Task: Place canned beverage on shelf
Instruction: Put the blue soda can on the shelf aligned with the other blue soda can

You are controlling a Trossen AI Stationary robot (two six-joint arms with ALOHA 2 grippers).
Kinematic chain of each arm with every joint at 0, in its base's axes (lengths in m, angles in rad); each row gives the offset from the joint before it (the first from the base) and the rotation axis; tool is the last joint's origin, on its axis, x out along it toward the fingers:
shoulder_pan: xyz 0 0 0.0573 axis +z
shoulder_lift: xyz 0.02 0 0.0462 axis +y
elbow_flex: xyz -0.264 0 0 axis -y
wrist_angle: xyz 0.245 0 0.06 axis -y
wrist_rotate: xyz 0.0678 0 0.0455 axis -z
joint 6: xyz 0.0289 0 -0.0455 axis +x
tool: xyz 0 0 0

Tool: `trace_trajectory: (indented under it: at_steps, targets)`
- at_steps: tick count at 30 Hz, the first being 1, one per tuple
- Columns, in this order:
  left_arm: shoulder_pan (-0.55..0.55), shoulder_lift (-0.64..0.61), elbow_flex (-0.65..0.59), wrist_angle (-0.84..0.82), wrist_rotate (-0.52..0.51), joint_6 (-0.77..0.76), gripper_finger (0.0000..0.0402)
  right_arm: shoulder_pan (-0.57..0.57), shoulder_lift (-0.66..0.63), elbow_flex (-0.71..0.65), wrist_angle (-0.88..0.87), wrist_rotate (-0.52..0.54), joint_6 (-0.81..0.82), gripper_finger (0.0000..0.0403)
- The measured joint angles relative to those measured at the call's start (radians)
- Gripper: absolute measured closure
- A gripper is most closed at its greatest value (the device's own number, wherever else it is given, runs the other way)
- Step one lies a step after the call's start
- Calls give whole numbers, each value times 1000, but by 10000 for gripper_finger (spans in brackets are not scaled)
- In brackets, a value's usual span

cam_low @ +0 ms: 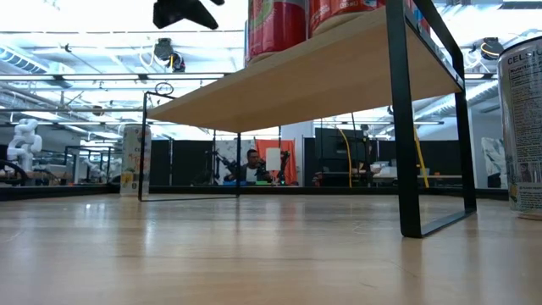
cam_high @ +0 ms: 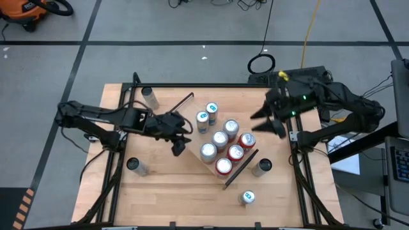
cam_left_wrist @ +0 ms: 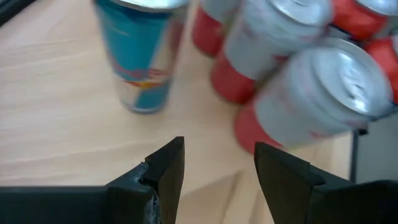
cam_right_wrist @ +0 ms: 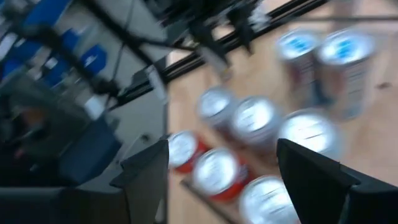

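Note:
The shelf (cam_high: 192, 156), a light-wood board with a black rail (cam_high: 240, 168) at each short end, stands slantwise mid-table. Several red-and-silver cans (cam_high: 222, 138) and two blue-topped cans (cam_high: 206, 115) stand upright on it. My left gripper (cam_high: 179, 147) hovers open over the shelf's left corner; in its wrist view its fingers (cam_left_wrist: 165, 177) hold nothing, with a blue can (cam_left_wrist: 142, 56) and red cans (cam_left_wrist: 311, 93) beyond them. My right gripper (cam_high: 268, 123) hangs open and empty above the shelf's right side, looking down on the cans (cam_right_wrist: 249, 118).
Loose cans stand on the tabletop: far left (cam_high: 151, 98), near left (cam_high: 136, 166), right of the shelf (cam_high: 262, 167) and near right (cam_high: 247, 197). The low view shows the shelf's underside (cam_low: 322, 72), its black leg (cam_low: 406, 127) and a can (cam_low: 521, 127) at right.

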Motion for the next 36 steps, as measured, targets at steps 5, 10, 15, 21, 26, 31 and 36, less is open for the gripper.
trace_trajectory:
  at_steps: [5,10,15,21,26,31,36]
  targets:
    - [-77,0,2,-2,-9,-65,208,175,3,0,-7,71,52,129]
    - [-166,0,6,1,-77,-137,208,320,4,0,-36,154,113,129]
    - [-235,0,6,11,-113,-192,208,472,11,0,-82,228,193,129]
    - [-299,0,6,13,-116,-209,208,666,77,0,-134,293,278,129]
    - [-322,0,6,9,-126,-275,208,789,164,0,-140,357,320,129]
    - [-347,0,6,12,-171,-313,208,865,248,0,-103,373,352,129]
    - [-371,0,6,13,-227,-313,208,895,326,0,-121,447,519,129]
